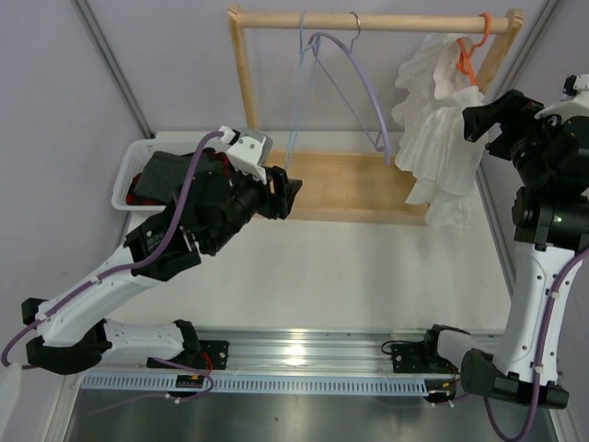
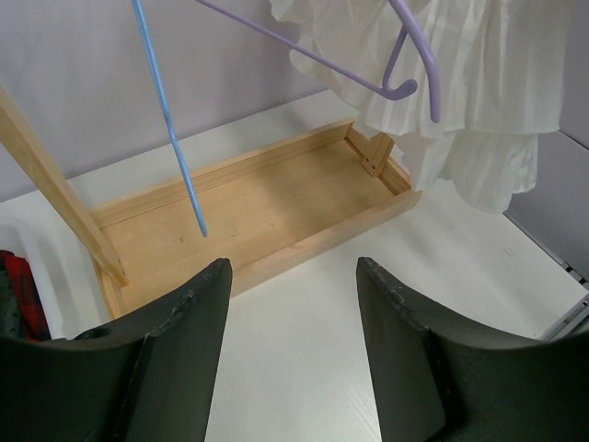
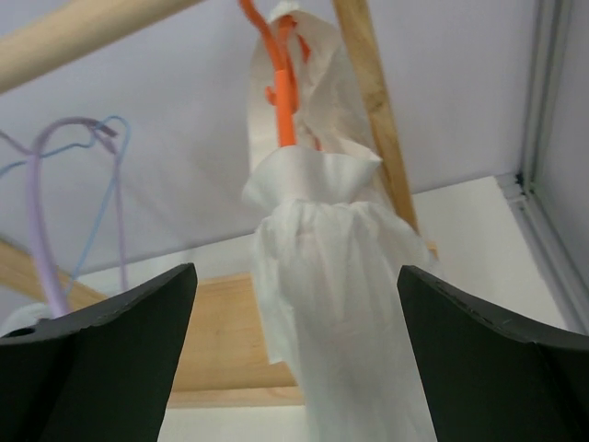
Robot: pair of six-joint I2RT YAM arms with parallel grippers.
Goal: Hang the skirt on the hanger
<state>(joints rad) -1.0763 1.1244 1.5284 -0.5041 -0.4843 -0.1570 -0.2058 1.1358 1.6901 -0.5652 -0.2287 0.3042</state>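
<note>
The white skirt (image 1: 440, 138) hangs bunched on the orange hanger (image 1: 467, 53), which is hooked on the wooden rail at its right end. In the right wrist view the skirt (image 3: 336, 304) drapes down from the orange hanger (image 3: 283, 87), between the jaws but apart from them. My right gripper (image 1: 483, 118) is open and empty, just right of the skirt. My left gripper (image 1: 293, 195) is open and empty above the table near the rack's base; in its wrist view the skirt (image 2: 479, 83) hangs at the upper right.
A wooden rack (image 1: 368, 20) with a flat base (image 1: 354, 189) stands at the back. A lilac hanger (image 1: 363, 87) and a pale blue wire hanger (image 1: 299, 92) hang on its rail. A white basket (image 1: 129, 170) with dark grey and red cloth sits at the left.
</note>
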